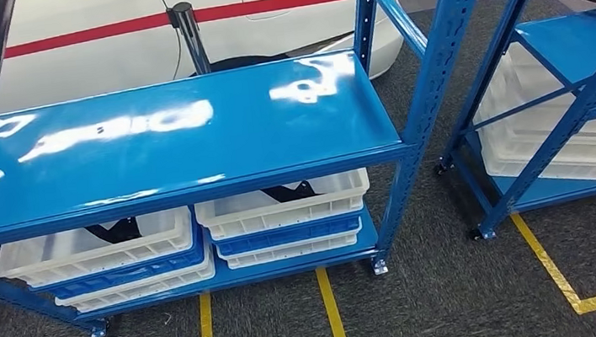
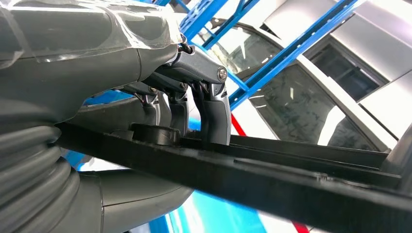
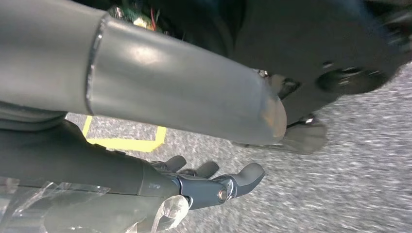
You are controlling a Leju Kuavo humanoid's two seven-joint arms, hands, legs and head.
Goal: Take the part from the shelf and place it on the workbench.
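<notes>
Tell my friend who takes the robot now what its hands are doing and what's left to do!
Left hand: fingers wrapped over a long black part, held up at the left of the head view, beside the blue shelf.
Right hand: holds nothing, fingers loosely curled, hanging over grey carpet.
White crates sit on the lower shelf level.
Done: part in hand.
Left: place it on the workbench.

The left hand [image 2: 194, 92] had dark grey fingers [image 2: 216, 116] with a silver screw, a grey ribbed cover and clear film over its casing. The right hand [image 3: 209, 182] had matching grey fingers below a smooth grey thumb.
</notes>
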